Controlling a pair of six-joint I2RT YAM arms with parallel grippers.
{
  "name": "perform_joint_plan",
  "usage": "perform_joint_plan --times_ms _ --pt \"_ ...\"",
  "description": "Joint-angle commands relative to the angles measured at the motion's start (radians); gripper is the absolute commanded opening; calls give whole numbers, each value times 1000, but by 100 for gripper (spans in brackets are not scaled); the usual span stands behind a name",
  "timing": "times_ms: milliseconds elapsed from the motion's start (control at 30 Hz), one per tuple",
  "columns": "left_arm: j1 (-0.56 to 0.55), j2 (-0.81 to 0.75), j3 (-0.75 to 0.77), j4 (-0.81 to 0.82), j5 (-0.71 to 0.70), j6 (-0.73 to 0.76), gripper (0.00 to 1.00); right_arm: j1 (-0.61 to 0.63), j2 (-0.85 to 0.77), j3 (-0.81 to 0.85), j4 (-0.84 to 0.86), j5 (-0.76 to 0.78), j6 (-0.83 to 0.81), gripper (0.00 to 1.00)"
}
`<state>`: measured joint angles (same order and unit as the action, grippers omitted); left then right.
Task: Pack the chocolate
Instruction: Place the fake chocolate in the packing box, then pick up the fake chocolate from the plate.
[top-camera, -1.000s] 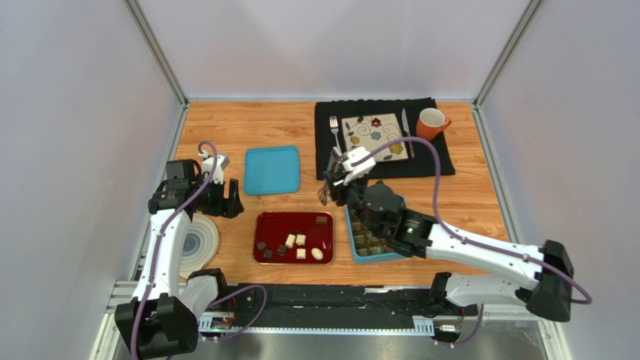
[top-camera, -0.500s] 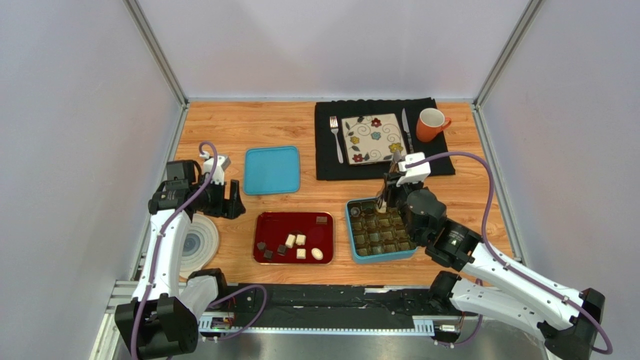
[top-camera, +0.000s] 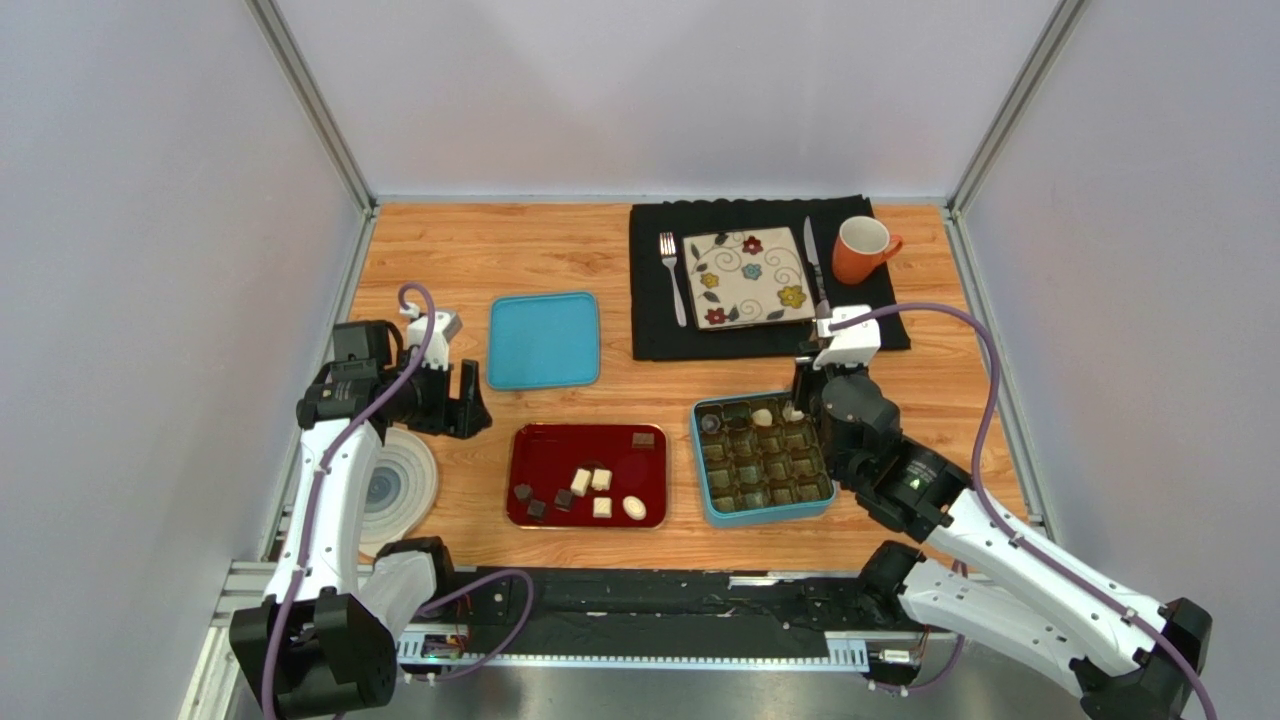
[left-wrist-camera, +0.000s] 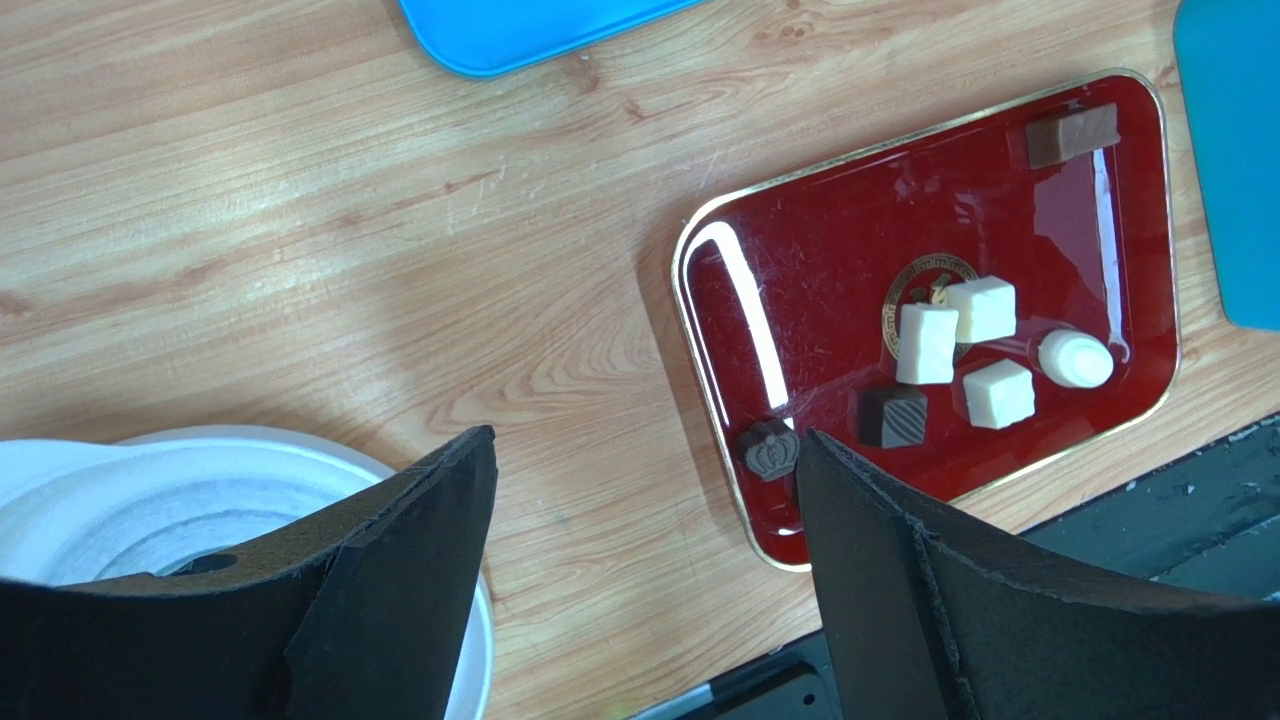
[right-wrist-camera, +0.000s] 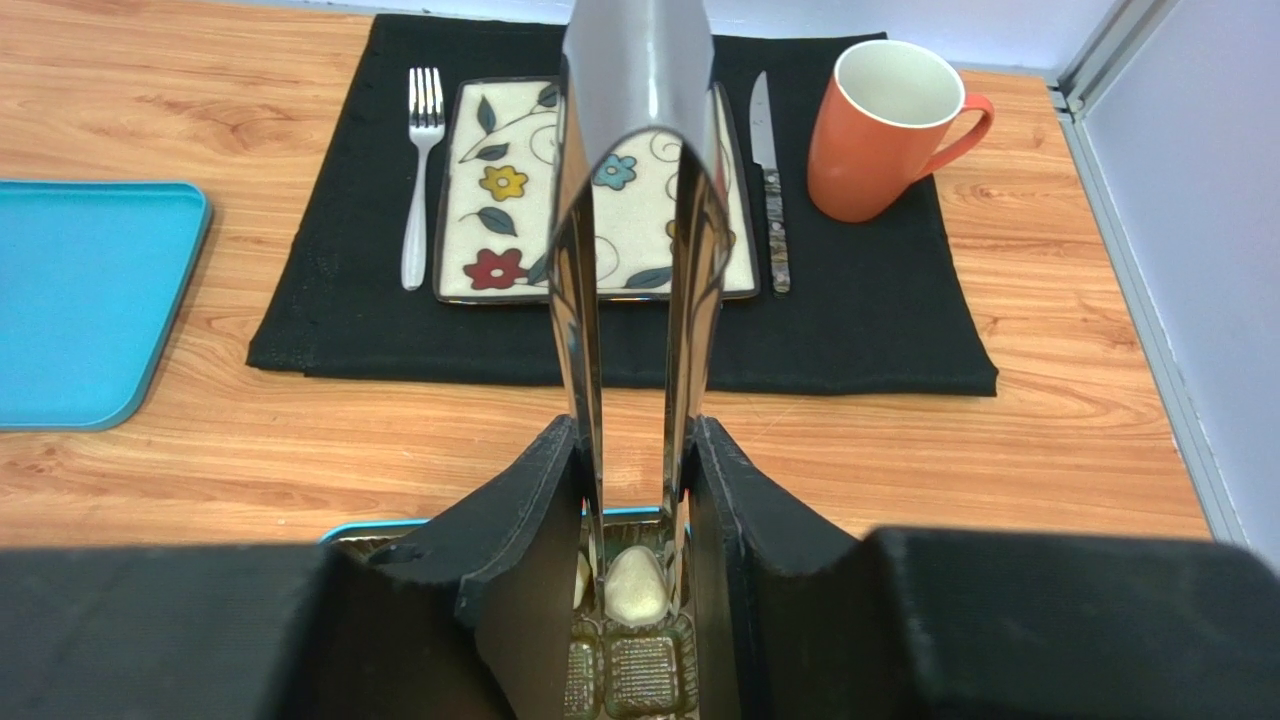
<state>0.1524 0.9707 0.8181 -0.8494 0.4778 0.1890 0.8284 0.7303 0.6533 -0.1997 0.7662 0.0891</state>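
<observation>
Several pieces of chocolate (top-camera: 601, 480) lie in the dark red tray (top-camera: 559, 443): white cubes (left-wrist-camera: 977, 308), a white oval, dark pieces and a brown bar (left-wrist-camera: 1071, 135). To its right stands the blue box (top-camera: 702, 465) with its gold cell insert. My right gripper (top-camera: 804, 393) (right-wrist-camera: 634, 435) is shut on metal tongs (right-wrist-camera: 579, 300) above the box's far row. A white chocolate (right-wrist-camera: 636, 585) (top-camera: 763, 417) sits between the tong tips, down in a far cell. My left gripper (top-camera: 463, 408) (left-wrist-camera: 646, 450) hangs open over bare wood left of the tray, holding nothing.
The blue lid (top-camera: 544, 341) lies behind the tray. A black placemat (top-camera: 872, 323) at the back carries a flowered plate (top-camera: 748, 275), fork (right-wrist-camera: 418, 165), knife (right-wrist-camera: 769, 165) and orange mug (top-camera: 863, 246). A white round dish (top-camera: 403, 488) sits under my left arm.
My right arm has swung right with the tongs, from the tray's far right corner to the box's far row. A white piece now shows there. The left arm has not moved.
</observation>
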Motion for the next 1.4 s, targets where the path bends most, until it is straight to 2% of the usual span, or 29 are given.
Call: perform_joint_plan --times_ms 0,67,167,233,300,433,500,600,733,1033,1167,1367 --pt "7 -20 0 0 24 24 82 -21 1 2 14 25 20 32" --pt "7 -21 0 -2 24 27 82 -29 6 -1 25 25 24 32" --pt "7 -20 0 0 24 29 82 -38 12 -9 46 19 23 38" --pt "7 -20 0 -4 24 27 82 -41 18 -12 55 21 20 46" --pt "7 -20 3 -5 24 29 82 -43 29 -17 69 21 18 47" --pt "7 -20 9 -7 25 27 82 -43 27 -24 100 10 17 47" --pt "7 -20 10 -7 24 29 82 -43 12 -24 108 2 20 43" --pt "7 -18 9 -7 24 29 82 -41 -14 -9 111 -63 29 38" --pt "7 -18 12 -7 27 24 82 -29 -58 3 137 -184 44 37" --pt "7 -15 26 -13 30 20 82 172 -2 51 219 -174 -11 33" --pt "7 -15 29 -16 33 18 82 297 73 81 270 -143 -32 33" --pt "7 -21 38 -25 33 20 82 393 225 115 384 -131 -37 33"
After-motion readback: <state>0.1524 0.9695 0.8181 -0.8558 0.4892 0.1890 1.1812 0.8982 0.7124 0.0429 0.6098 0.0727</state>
